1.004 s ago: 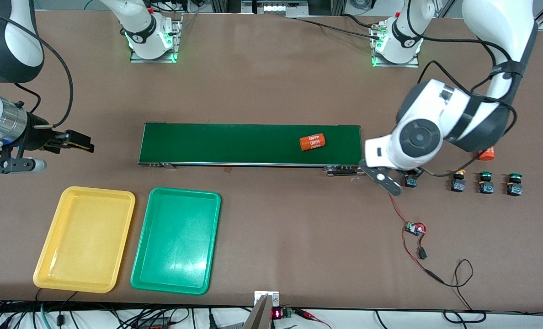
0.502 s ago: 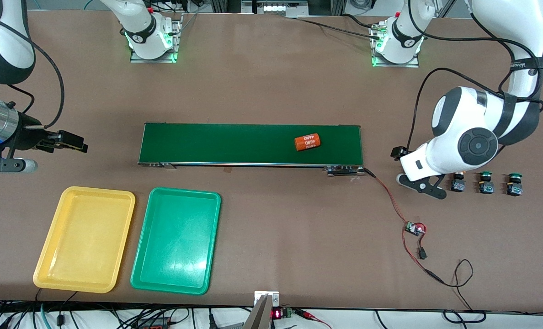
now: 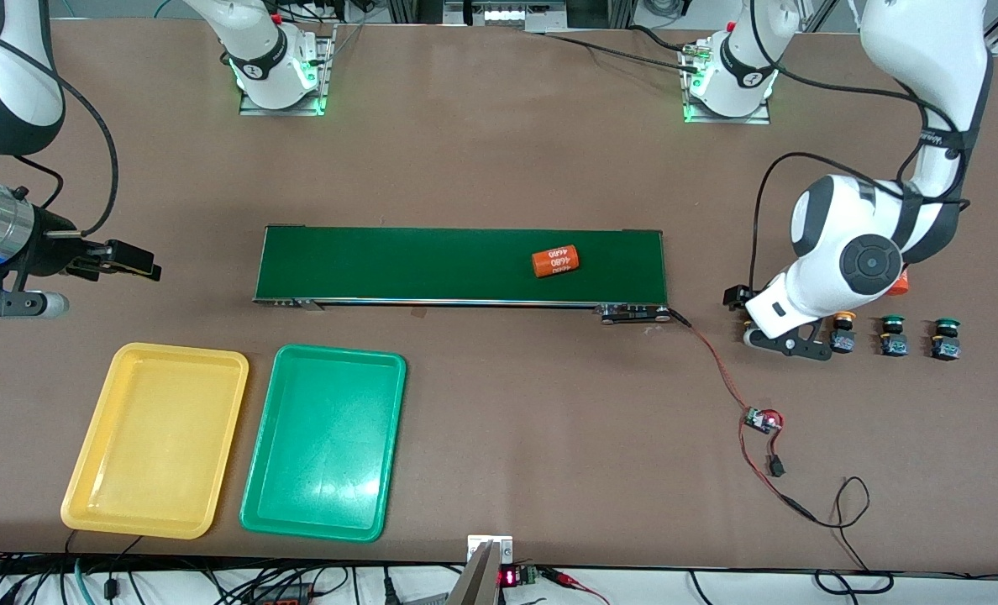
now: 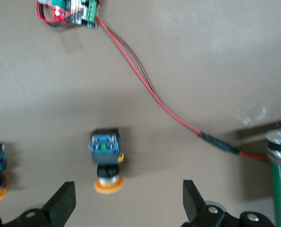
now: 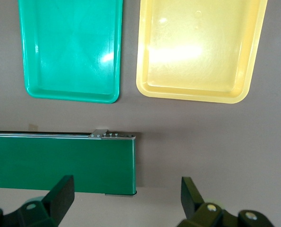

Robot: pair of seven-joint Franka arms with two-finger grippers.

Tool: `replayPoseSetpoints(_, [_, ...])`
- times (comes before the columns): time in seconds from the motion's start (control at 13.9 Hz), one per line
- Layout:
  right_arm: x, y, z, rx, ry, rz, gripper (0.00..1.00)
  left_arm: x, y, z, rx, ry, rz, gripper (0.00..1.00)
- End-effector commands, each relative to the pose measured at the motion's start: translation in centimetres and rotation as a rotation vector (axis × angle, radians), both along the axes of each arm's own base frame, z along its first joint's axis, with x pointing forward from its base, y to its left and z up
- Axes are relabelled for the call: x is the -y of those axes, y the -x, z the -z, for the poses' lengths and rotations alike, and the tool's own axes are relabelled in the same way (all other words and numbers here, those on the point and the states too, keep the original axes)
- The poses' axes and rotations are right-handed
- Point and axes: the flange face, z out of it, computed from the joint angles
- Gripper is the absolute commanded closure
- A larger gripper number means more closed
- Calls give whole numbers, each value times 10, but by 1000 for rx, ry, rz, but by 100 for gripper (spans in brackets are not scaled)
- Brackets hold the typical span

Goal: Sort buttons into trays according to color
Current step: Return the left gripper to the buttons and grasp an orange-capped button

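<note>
From where I sit, nothing is sorted yet. The yellow tray (image 3: 155, 439) and the green tray (image 3: 323, 443) lie side by side near the front camera at the right arm's end of the desk (image 3: 499, 151), and I see no buttons in them. The buttons are all in a row at the left arm's end of the desk: in the front view I make out one yellow-orange button (image 3: 842, 334) and two green buttons (image 3: 893, 335) (image 3: 946, 338), with the fourth probably hidden under the left arm's wrist. The left wrist view shows a yellow-orange button (image 4: 106, 161) lying on the desk just ahead of the left gripper (image 4: 123, 205), whose fingers are spread wide and hold nothing. An orange cylinder (image 3: 555, 260) rides on the conveyor belt (image 3: 461, 265).

Compared with a second ago, the left arm has swung from the belt's end over toward the button row and dropped its wrist beside it. The cylinder has drifted along the belt toward the right arm's end. The right gripper (image 5: 126, 201) waits, fingers spread and empty, over the desk beside the belt's end, having pulled slightly away from it.

All four picks are left.
</note>
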Motion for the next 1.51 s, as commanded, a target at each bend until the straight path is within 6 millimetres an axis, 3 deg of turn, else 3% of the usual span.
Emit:
replayPoseSetpoints(0.0, [-1,-1,-1,-2,-14,11,0,-17,-6,36,20,2,-38,0])
replayPoseSetpoints(0.36, [-1,-1,-1,-2,-14,11,0,-20,0,73,-24,-2,-51,0])
replayPoseSetpoints(0.57, [-1,-1,-1,-2,-14,11,0,-27,0,77,-30,-10,-62,4])
replayPoseSetpoints(0.65, [-1,-1,-1,-2,-14,11,0,-29,0,77,-30,-11,-65,16])
replayPoseSetpoints(0.79, [-1,-1,-2,-1,-14,11,0,-30,1,78,-34,-12,-64,61])
replayPoseSetpoints(0.93, [-4,-1,-1,-1,-13,13,0,-30,1,78,-36,-12,-68,74])
replayPoseSetpoints(1.0, [-5,-1,-2,0,-13,13,0,-30,1,78,-36,-11,-71,75])
replayPoseSetpoints(1.15, [-5,-1,-2,-2,-13,13,0,-29,-1,67,-29,-9,-67,82])
replayPoseSetpoints(1.22, [-4,-1,-1,-3,-13,14,0,-28,-3,51,-27,-10,-60,83])
replayPoseSetpoints(1.43, [-2,-1,-1,-3,-13,16,0,16,0,-3,-69,16,-11,82])
